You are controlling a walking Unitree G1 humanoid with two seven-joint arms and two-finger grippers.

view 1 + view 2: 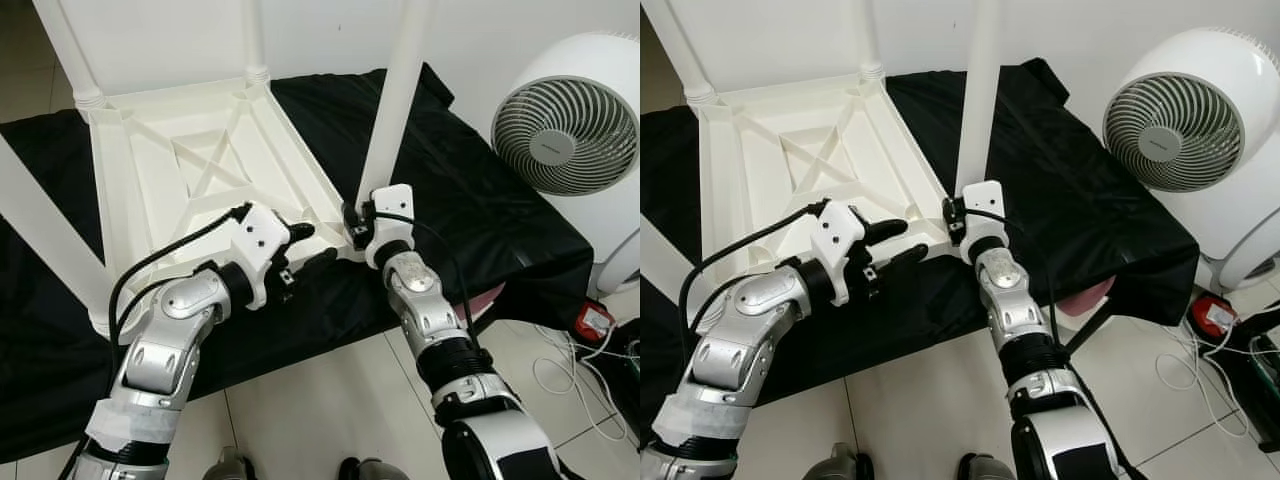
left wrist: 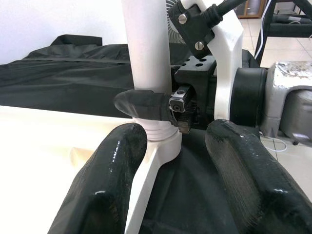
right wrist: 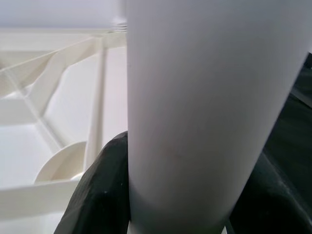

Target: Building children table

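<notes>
A white plastic children's table (image 1: 200,170) lies upside down on a black cloth (image 1: 470,190). Its near-right leg (image 1: 395,100) stands upright in the corner socket. My right gripper (image 1: 352,222) is shut on the base of this leg (image 3: 195,107), a black finger (image 2: 141,105) wrapping it just above the socket. My left gripper (image 1: 308,245) is open beside that corner, close to the right gripper. Its fingers (image 2: 107,190) straddle the table's rim below the socket without closing on it.
Three more white legs rise from the other corners, one at the near left (image 1: 40,230). A white round fan (image 1: 565,130) stands at the right. A red device (image 1: 593,320) and white cables (image 1: 575,385) lie on the tiled floor at the right.
</notes>
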